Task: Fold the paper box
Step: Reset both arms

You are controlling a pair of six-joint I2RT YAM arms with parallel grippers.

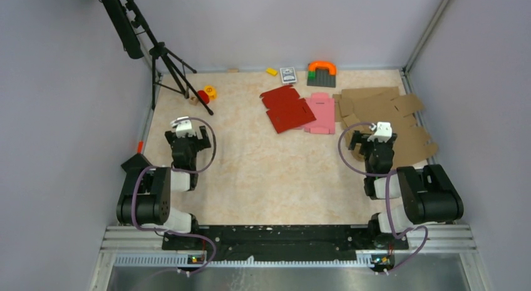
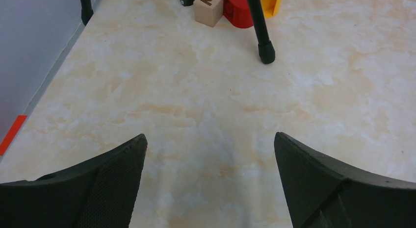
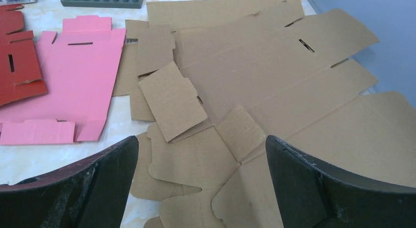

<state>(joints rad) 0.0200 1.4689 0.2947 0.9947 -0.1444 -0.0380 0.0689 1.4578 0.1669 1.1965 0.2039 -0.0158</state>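
Jaws: both pairs spread wide and empty; left gripper [image 2: 210,150] over bare surface [image 2: 206,95], right gripper [image 3: 202,150] low over the brown blanks [image 3: 274,76].
Paper box: I cannot make out a black blank in any view, so I cannot tell where it lies.
Decoys: red blank [image 1: 287,108], pink blank [image 1: 320,113].
Advice: find the black one first and leave the coloured ones alone.

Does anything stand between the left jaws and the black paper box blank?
I cannot tell, as I cannot make out the black blank in any view. The left gripper, jaws open, is over the table.
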